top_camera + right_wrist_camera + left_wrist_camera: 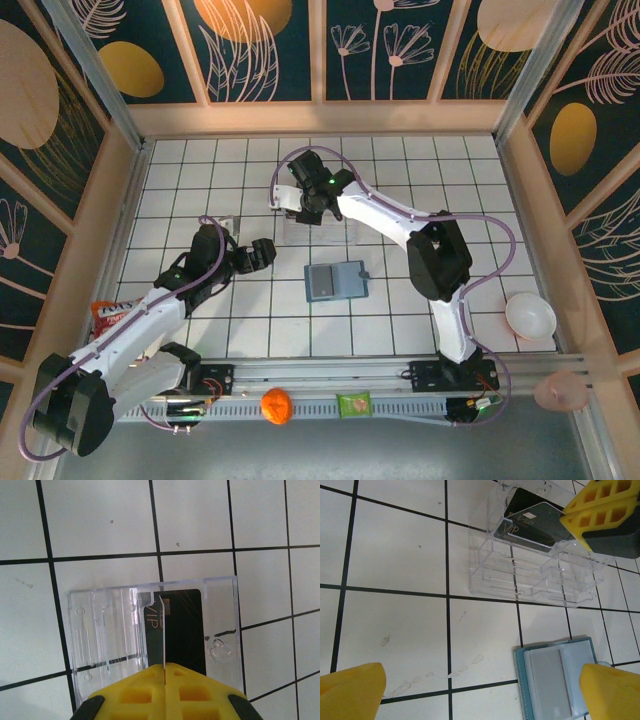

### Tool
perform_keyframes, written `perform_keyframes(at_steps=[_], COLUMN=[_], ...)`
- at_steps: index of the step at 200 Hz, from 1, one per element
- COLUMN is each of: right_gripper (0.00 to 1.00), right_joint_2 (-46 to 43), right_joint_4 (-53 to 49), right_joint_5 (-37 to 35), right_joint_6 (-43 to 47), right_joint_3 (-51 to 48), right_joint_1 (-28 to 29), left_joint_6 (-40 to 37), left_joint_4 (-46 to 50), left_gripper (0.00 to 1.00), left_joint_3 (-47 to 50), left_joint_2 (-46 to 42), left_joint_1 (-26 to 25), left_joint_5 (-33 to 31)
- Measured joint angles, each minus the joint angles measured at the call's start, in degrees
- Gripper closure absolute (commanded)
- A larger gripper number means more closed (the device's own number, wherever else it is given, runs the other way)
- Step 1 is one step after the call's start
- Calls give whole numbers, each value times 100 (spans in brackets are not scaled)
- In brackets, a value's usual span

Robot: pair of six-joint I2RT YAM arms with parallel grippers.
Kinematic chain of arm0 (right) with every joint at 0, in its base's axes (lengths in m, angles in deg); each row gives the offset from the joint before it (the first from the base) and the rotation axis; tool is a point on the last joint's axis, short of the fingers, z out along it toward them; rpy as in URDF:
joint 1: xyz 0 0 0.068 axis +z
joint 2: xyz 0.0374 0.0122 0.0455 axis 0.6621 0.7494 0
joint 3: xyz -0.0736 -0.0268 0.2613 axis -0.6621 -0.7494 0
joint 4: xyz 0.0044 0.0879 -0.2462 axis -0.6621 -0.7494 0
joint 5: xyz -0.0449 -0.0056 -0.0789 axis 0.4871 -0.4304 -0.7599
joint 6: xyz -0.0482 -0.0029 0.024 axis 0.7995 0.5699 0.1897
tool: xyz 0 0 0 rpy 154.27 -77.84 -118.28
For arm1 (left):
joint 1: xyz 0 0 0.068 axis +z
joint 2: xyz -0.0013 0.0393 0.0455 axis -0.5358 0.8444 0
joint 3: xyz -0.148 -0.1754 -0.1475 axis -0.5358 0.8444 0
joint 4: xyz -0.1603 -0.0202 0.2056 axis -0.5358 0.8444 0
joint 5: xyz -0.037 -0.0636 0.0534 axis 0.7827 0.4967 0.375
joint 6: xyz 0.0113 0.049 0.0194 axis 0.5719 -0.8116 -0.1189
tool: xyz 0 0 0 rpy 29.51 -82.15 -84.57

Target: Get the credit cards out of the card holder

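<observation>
Clutter sits on the near rail between the arm bases: an orange ball (276,405) and a green packet (354,404). Just beyond, on the white tiled surface (200,170), the small teal-blue folding card holder (336,281) lies open and flat between the two arms, with its greyish inner panel facing up.

The left claw (262,252) hangs to the left of the holder and slightly farther back, touching nothing. Its yellow fingers (351,690) stand wide apart. In the left wrist view the holder lies mostly between the two fingers, nearer the right-hand one.

Farther back, near the holder but apart from it, stands a clear plastic compartment tray (335,232). The right claw (165,669) is over one end of this tray, well clear of the holder. Its yellow fingers are pressed together on the thin edge of a black credit card (535,527) marked VIP, which leans tilted inside the end compartment. A second black card (522,500) lies flatter in that same compartment, just behind the pinched one. Both cards are in the tray, outside the holder.
</observation>
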Motion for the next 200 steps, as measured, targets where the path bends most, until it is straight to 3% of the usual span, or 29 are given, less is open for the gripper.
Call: perform_keyframes(at_steps=[43,117,157,200], right_gripper=[71,64,62,60], right_joint_2=[0,-229,-1357,-2704], right_joint_4=[507,1403,2417,3075], right_joint_5=[-236,-212,323,389], right_joint_6=[-125,-752,-2527,-4846], right_joint_3=[-127,-404,-1541,-3226], right_joint_1=[0,0,-2,-28], left_joint_6=[0,4,114,247], left_joint_4=[0,-17,-282,-507], left_gripper=[1,1,1,1], left_joint_3=[0,0,70,354], left_joint_2=[0,-87,-114,-149], left_joint_1=[0,4,4,4], left_joint_5=[2,4,0,-127])
